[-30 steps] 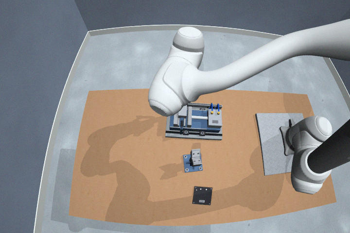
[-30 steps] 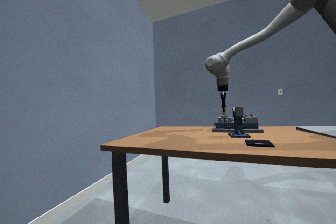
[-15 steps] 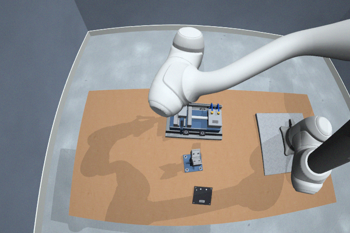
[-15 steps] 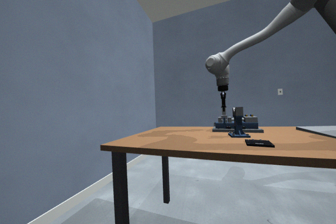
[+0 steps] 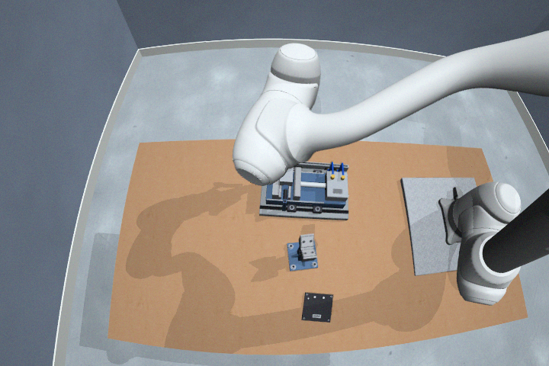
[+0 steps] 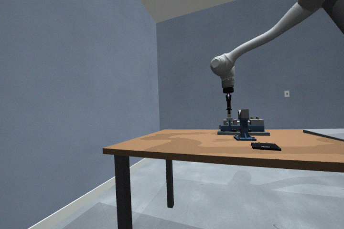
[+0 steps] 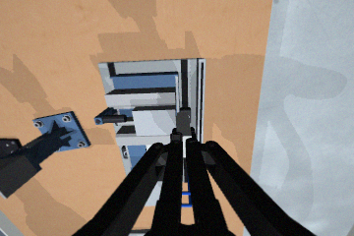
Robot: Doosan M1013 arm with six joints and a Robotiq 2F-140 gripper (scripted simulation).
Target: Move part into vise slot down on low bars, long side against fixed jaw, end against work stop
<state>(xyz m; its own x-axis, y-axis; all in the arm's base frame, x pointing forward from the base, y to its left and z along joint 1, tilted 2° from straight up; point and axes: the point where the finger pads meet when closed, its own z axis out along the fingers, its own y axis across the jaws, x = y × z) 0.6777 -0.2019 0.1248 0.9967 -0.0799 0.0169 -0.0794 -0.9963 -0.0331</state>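
In the wrist view the part (image 7: 152, 122), a light grey block, lies in the vise (image 7: 150, 103) between the jaws. One long side is next to the fixed jaw (image 7: 141, 100). Its left end is near the tip of the work stop (image 7: 110, 119), a short dark rod; I cannot tell if they touch. My gripper (image 7: 182, 120) is shut and empty, with its fingertips down at the part's other end. In the top view the arm's wrist hides the gripper, and the part shows between the jaws. The black infeed plate (image 5: 317, 307) is bare.
The V-block (image 5: 304, 250) stands on its blue base in front of the vise. The air cylinder (image 5: 336, 187), with blue fittings, is at the vise's right end. A grey mat (image 5: 435, 224) under the robot base lies at the right.
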